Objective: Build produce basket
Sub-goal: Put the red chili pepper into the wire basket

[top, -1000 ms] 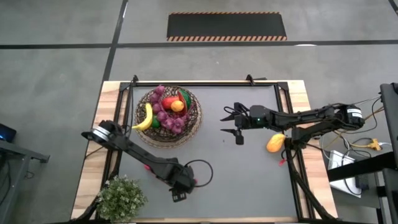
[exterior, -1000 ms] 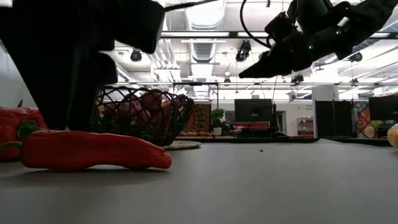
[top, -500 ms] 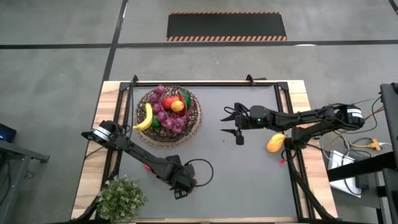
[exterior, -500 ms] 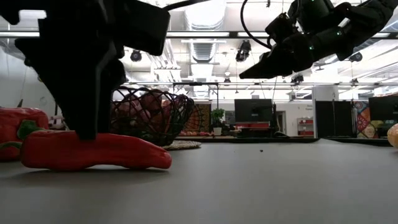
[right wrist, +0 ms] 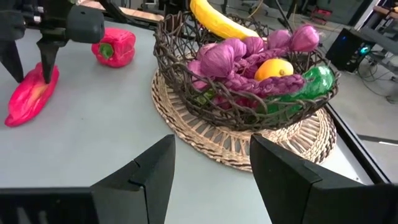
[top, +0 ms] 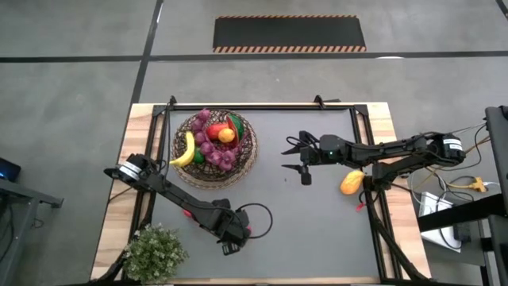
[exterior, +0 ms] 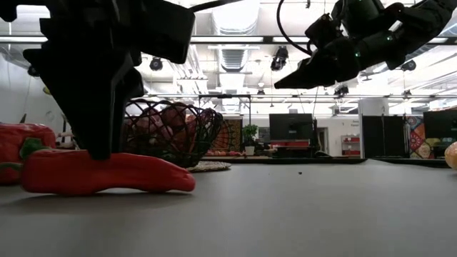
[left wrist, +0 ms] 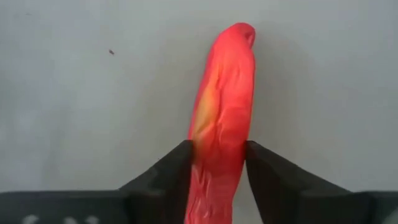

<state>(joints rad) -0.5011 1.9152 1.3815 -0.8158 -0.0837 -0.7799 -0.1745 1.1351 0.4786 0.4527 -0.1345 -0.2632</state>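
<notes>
jaws of the left gripper (left wrist: 217, 163) sit one on each side of the red chili (left wrist: 221, 118), and in the left wrist view both dark fingers (left wrist: 168, 171) touch its sides, so they are pinching it. the chili lies flat on the grey surface (top: 317, 214). in the high view this gripper (top: 230, 238) is low in the frame, a bit left of the middle, and the arm hides the chili there. in the low view the chili (exterior: 107, 173) lies at the lower left of the frame with the big dark gripper (exterior: 89, 78) pressing down on it, and a red pepper (exterior: 18, 146) sits just behind it at the left edge.

the basket (top: 215, 148) is in the upper left part of the surface, well apart from the chili. it already holds a banana (top: 187, 151), purple grapes (top: 213, 151), an orange fruit (top: 226, 135) and some red and green things.

jaws of the right gripper (top: 295, 156) are spread and hold nothing. it hangs above the middle of the surface, to the right of the basket. a yellow-orange fruit (top: 352, 183) lies by the right edge of the surface, under that arm.

the step now looks like picking up the chili. next, the left arm would need to lift it clear of the surface, carry it up the frame to the basket, and let go over the pile. the chili is long and thin, so it may tip or slip if the pinch is weak.
</notes>
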